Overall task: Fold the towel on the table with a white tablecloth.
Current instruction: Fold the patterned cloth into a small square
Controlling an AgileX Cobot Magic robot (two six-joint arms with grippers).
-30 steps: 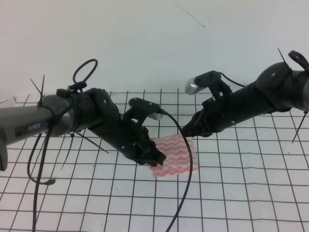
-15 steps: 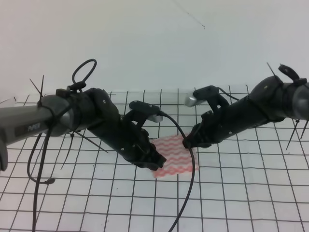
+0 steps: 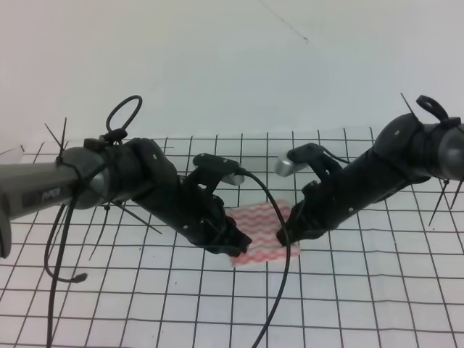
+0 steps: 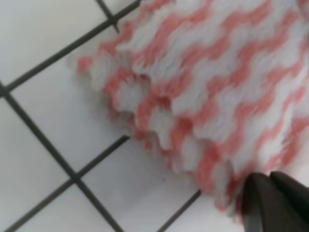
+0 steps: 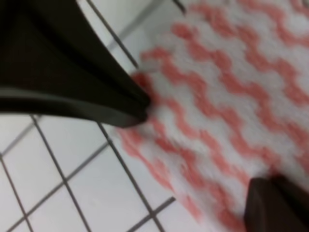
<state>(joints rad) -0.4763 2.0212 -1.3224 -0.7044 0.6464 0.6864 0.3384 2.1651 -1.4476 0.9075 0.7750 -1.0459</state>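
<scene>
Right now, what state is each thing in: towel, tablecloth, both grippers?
towel: lying on the table, layered at one edge, so apparently already folded over.
white tablecloth: spread flat.
left gripper: down at the towel's left edge; jaw state unclear.
right gripper: down at the towel's right edge; jaw state unclear.

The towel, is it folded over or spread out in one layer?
Folded, it seems: at the towel corner, the left wrist view shows stacked wavy edges, one over another. How many layers cannot be told.
</scene>
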